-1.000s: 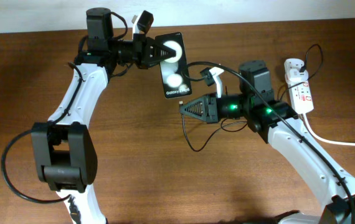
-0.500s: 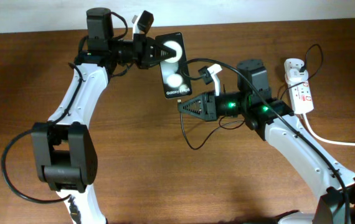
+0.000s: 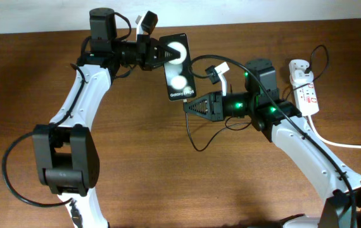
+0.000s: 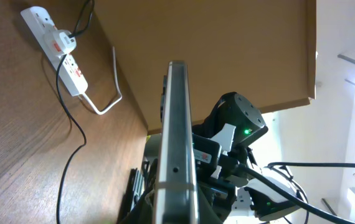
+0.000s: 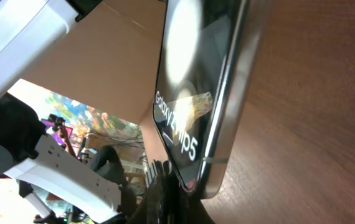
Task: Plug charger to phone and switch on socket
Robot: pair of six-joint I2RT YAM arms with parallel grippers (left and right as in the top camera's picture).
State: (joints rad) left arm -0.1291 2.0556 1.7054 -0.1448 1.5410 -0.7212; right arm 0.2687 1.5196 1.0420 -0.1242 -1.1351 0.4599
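Overhead: socket (image 3: 306,92) with white cord (image 3: 339,142) near desk (image 3: 136,164) right edge, well apart from phone (image 3: 182,82). My left gripper (image 3: 163,55) clamped on phone's upper end (glossy black screen, glare spots, white "Galaxy" text). My right gripper (image 3: 190,107) clenched on charger (image 3: 193,142) tip, just below phone's lower end.

Phone (image 3: 179,68) — glossy black glass, smooth metallic edge; socket (image 3: 305,88) — white plastic; table (image 3: 136,164) — brown wood grain, matt.
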